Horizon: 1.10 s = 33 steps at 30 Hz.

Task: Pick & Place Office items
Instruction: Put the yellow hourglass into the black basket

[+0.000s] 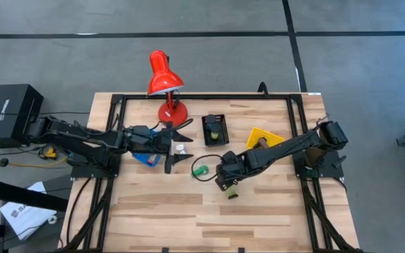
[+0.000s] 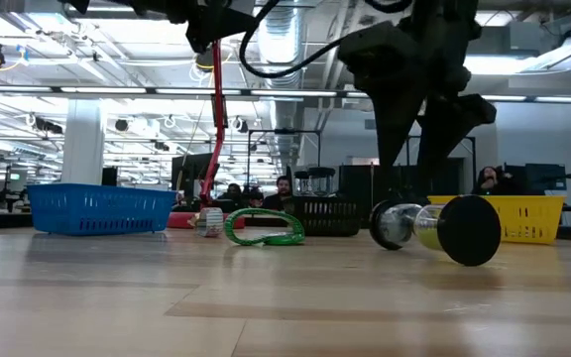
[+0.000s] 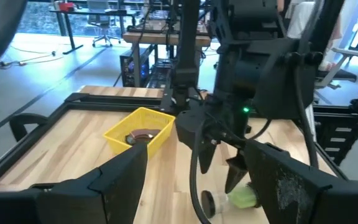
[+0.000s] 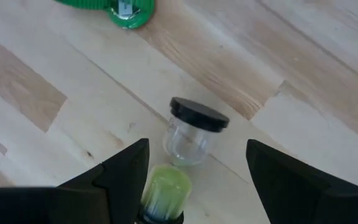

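A clear vial (image 4: 188,134) with black caps and green filling lies on its side on the table (image 1: 259,218), nearest the front edge. The right gripper (image 4: 194,165) hovers over it, fingers spread wide, holding nothing. Beyond it lies a green loop (image 1: 201,170). Farther back, the yellow bin (image 3: 143,129) holds a brown block (image 3: 138,135); the black bin (image 1: 215,129) holds something greenish. The left gripper (image 1: 180,150), splayed and empty, hangs near the blue bin (image 2: 100,209), whose contents only the high view hints at.

Grey floor (image 1: 371,56), bright ceiling lights (image 2: 28,50), desks (image 3: 104,25) behind.
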Tool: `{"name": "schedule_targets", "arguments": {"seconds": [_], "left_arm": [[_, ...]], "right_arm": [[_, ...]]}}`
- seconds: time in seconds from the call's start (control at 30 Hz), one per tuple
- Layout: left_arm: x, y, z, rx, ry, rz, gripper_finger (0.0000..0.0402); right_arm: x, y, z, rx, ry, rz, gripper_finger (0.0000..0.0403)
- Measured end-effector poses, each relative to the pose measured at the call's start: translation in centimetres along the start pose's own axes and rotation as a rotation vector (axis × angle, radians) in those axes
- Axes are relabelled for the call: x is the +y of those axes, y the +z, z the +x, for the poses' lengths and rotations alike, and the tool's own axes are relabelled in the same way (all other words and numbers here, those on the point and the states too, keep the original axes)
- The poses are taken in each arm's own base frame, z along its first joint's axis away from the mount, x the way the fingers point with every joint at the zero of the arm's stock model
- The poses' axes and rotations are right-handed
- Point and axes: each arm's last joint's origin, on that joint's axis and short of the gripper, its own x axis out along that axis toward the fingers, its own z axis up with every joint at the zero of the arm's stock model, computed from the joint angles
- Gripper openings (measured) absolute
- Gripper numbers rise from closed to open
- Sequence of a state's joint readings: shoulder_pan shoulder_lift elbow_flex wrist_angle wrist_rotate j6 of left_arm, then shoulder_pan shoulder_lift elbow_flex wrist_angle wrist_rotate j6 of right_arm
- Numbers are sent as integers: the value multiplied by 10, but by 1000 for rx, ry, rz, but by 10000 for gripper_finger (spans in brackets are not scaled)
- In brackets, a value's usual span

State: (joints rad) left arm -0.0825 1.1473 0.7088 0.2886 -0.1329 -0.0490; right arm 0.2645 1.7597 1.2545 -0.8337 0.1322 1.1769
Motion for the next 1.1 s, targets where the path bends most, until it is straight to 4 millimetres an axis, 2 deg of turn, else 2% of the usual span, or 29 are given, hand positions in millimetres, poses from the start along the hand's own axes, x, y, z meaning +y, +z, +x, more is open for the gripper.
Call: {"name": "schedule_targets", "arguments": {"seconds": [0.17,0.3,0.6,1.1], "left_arm": [[5,0,1,-2,19,-3,264],[5,1,1,-7,18,-4,264],[5,1,1,-13,18,-4,264],[5,1,1,-13,18,-4,264]], "right_arm": [[1,2,19,41,-29,10,259],[2,4,42,112,-53,5,259],[1,14,69,170,-65,-2,259],[-2,21,71,189,-41,-118,259]]}}
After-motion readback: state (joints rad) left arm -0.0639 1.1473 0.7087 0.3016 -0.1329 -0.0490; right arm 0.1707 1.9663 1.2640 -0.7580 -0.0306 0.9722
